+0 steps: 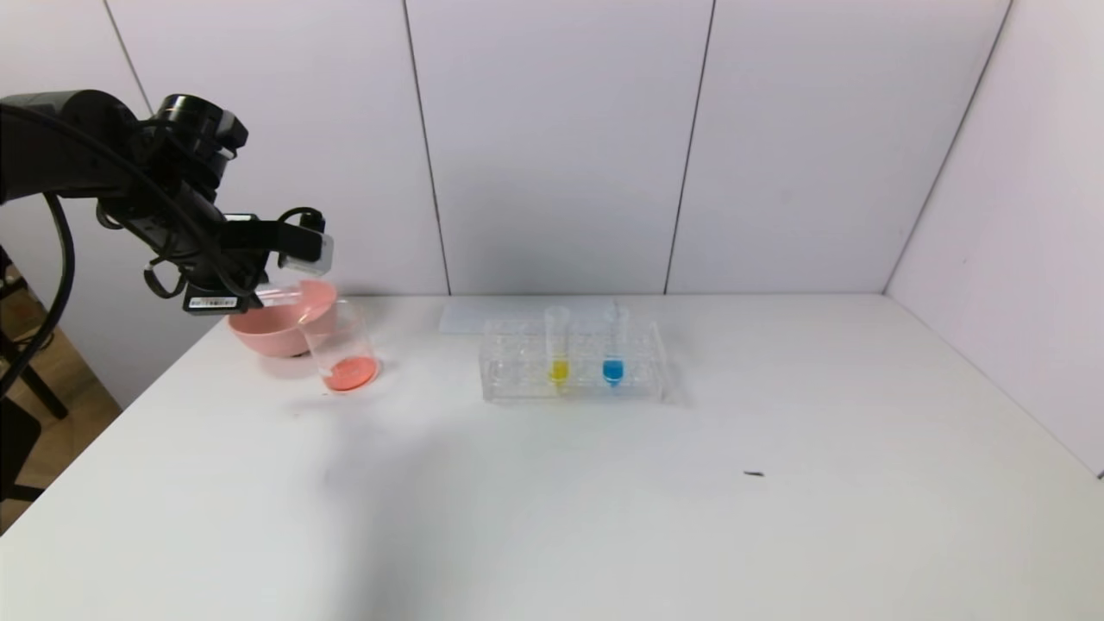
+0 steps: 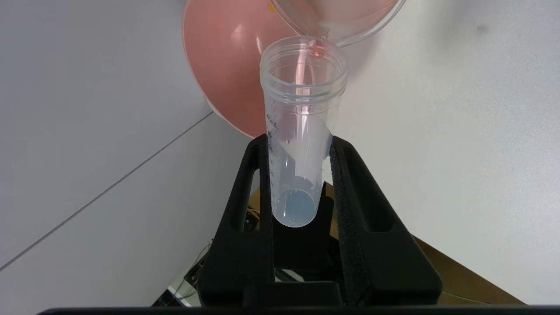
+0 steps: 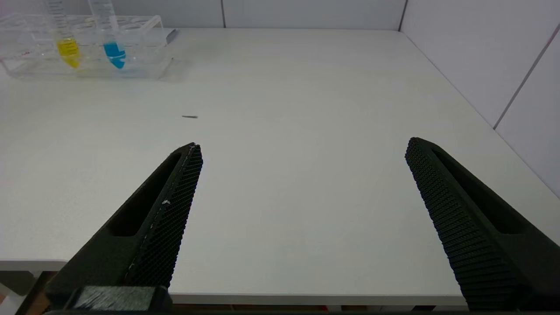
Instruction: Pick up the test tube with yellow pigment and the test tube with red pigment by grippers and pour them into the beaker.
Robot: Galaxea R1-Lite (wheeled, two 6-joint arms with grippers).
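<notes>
Left gripper (image 2: 297, 144): clamped tight on the test tube with red pigment (image 2: 299, 131), 1 finger on each side of its lower half, raised over the table's far left corner.
Test tube with red pigment: tipped mouth-down toward the beaker (image 1: 341, 349); almost drained, only a red drop at its lip and a pink streak along the inner wall; its mouth sits just at the beaker's rim.
Beaker: upright beside the pink bowl (image 1: 280, 323), with red-orange liquid pooled in its bottom.
Test tube with yellow pigment (image 1: 558, 345): upright in the clear rack (image 1: 573, 362), next to the blue-liquid tube (image 1: 613, 345).
Right gripper (image 3: 302, 183): low over the table's near edge, well apart from the rack, fingers spread wide with nothing between them.
Table (image 1: 604, 500): white, with 1 small dark speck (image 1: 754, 473) right of centre.
</notes>
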